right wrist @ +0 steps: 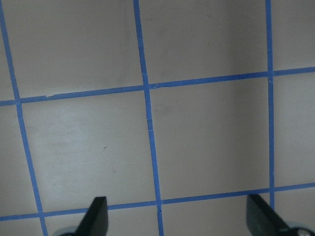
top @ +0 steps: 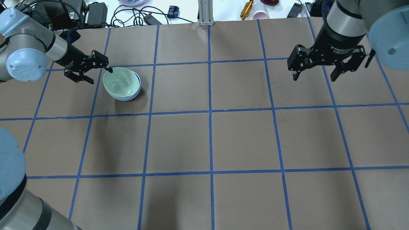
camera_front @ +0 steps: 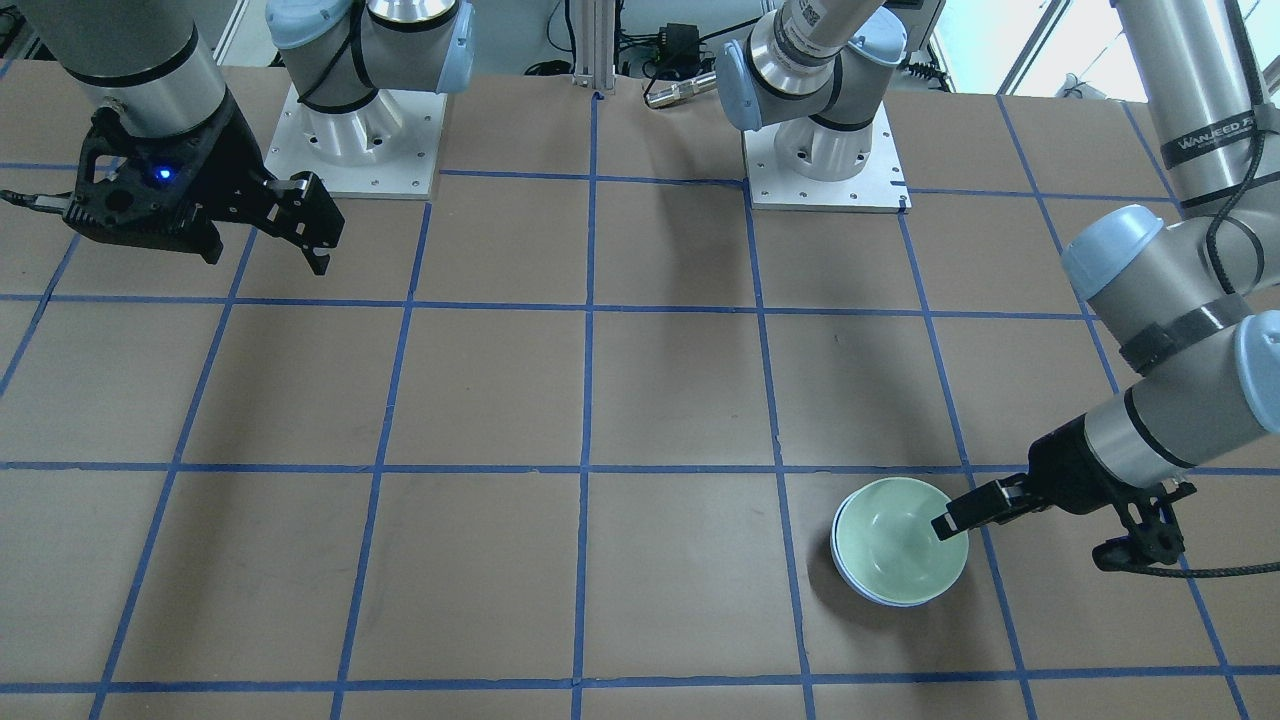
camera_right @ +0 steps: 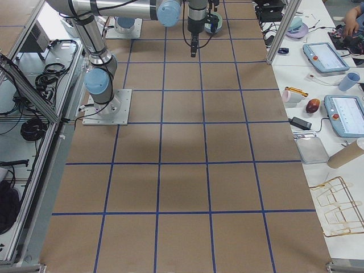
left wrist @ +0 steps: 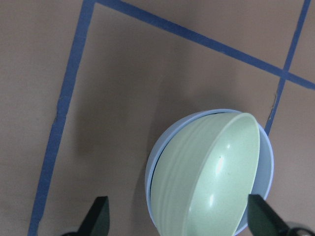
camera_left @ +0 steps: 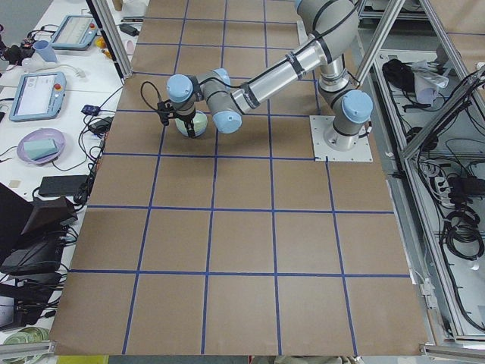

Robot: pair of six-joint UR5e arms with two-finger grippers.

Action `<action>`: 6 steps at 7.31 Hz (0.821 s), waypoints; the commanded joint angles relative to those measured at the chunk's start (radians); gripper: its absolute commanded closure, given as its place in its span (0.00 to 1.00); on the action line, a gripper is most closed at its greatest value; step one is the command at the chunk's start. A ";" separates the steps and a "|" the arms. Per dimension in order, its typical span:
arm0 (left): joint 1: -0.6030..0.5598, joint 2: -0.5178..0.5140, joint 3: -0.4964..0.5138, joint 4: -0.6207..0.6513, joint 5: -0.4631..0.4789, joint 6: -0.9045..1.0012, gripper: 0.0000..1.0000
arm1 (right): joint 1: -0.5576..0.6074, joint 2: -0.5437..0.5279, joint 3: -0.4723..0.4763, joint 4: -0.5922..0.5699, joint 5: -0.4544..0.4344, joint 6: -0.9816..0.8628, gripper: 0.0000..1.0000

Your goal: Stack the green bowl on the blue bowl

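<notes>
The pale green bowl [top: 120, 82] sits nested in the blue bowl [top: 129, 97], slightly tilted and off-centre, at the far left of the table. Only the blue bowl's rim [camera_front: 880, 597] shows around the green bowl [camera_front: 895, 540]. My left gripper [top: 101, 76] is open and holds nothing. One fingertip is over the green bowl's rim and the other is outside the bowls. In the left wrist view the green bowl [left wrist: 211, 177] lies inside the blue bowl [left wrist: 158, 156] between the two fingers. My right gripper [top: 313, 78] is open and empty, above the table's far right.
The brown table [top: 211, 140] carries a grid of blue tape lines. Beyond its far edge lie cables, a pink cup [top: 260, 14] and tools. The right wrist view shows only bare table [right wrist: 206, 128] under the right gripper [right wrist: 178, 219].
</notes>
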 commanded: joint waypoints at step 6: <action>-0.295 0.264 0.177 -0.354 0.321 -0.139 0.00 | 0.000 0.000 0.000 0.000 -0.001 0.000 0.00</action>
